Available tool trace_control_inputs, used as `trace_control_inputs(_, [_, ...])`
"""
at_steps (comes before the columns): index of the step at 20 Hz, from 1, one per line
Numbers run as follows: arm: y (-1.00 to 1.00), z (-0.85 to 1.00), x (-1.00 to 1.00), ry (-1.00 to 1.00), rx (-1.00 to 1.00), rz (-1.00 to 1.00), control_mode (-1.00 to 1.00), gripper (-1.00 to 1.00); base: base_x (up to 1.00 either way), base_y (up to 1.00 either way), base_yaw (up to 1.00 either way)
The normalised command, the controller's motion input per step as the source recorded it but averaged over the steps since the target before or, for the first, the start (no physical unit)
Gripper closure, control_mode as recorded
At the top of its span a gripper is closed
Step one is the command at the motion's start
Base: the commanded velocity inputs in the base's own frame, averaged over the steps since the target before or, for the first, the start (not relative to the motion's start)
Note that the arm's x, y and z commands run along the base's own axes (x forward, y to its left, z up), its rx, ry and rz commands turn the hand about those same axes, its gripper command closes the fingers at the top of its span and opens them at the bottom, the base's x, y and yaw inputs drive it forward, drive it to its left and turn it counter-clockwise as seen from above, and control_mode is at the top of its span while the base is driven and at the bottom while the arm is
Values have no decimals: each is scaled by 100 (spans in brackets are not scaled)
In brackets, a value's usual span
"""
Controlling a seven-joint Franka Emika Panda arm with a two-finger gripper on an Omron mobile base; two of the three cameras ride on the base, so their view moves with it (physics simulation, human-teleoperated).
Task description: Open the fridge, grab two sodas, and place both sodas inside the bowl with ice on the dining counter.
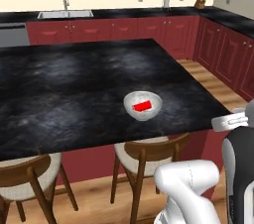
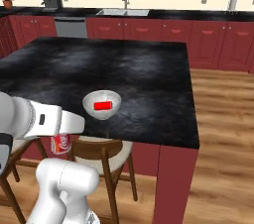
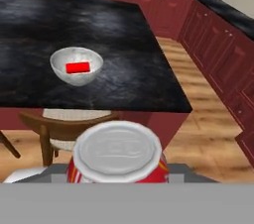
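Carrying the second soda can (image 3: 118, 154) toward the bowl with ice (image 1: 143, 105) is, I judge, the step in hand. The gripper (image 3: 118, 176) is closed around this can; in the hand view the silver top is just in front of the camera, w/ the red side below it, and in the right base view the can (image 2: 61, 143) hangs below the forearm, lower than the edge of the dining counter (image 2: 149, 79).

To do it well: first lift the can above the counter edge, bc now it is under the level of the black top and beside the wooden stool (image 2: 101, 151). Then bring it forward over the bowl, keep it upright, and go down slowly before opening the fingers. The bowl is small and already holds one soda (image 1: 142, 105), so the 2nd can should go beside it, not on top; otherwise it may roll out, I think.

The bowl is round, whitish-grey, w/ pale speckled contents, and a red can lies on its side in the middle. It stands on the glossy black marbled top near the edge closest to the robot, above the stools.
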Motion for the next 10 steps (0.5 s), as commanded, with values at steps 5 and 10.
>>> trace_control_inputs(5, [0, 0, 0, 0, 0, 0, 100, 100, 80, 0, 25])
trace_control_inputs(10, [2, 0, 77, 1, 0, 23, -100, 100, 17, 0, 5])
